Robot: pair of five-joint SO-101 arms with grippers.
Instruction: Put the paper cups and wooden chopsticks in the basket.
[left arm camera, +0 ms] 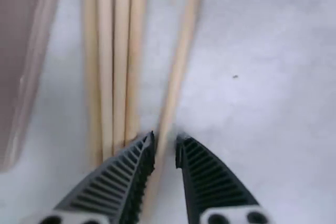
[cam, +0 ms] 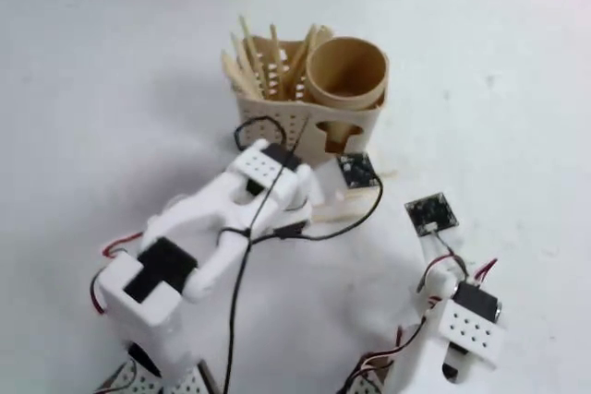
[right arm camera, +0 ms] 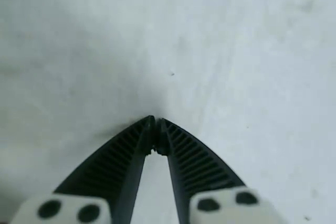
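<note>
A single pale wooden chopstick (left arm camera: pixel 178 66) is lying flat on the white bench (cam: pixel 111 89), and the left tool (left arm camera: pixel 165 148) is grasping it, its two dark ribbed fingers (left arm camera: pixel 131 177) pressing in close on either side of the stick near one end. Just beside it, four more pale wooden chopsticks (left arm camera: pixel 113 51) are lying side by side on the bench, roughly parallel to one another and slightly splayed away from the held one. In the high view the white left arm (cam: pixel 231 219) is stretching forward over the bench, with its wrist sitting just in front of the cream perforated plastic basket (cam: pixel 277 126). The basket is standing upright near the middle of the bench. Inside it, a bundle of wooden chopsticks (cam: pixel 263 62) is leaning at mixed angles and sticking up above the rim on one side, while a brown paper cup (cam: pixel 346 94) is sitting upright with its mouth open upward on the other side, touching the bundle. Well apart from the basket, the white right arm (cam: pixel 462 316) is resting low at the near side of the bench. The right tool (right arm camera: pixel 156 124) is clenched with nothing in it, its fingertips meeting, and it is hanging just over bare white bench surface.
</note>
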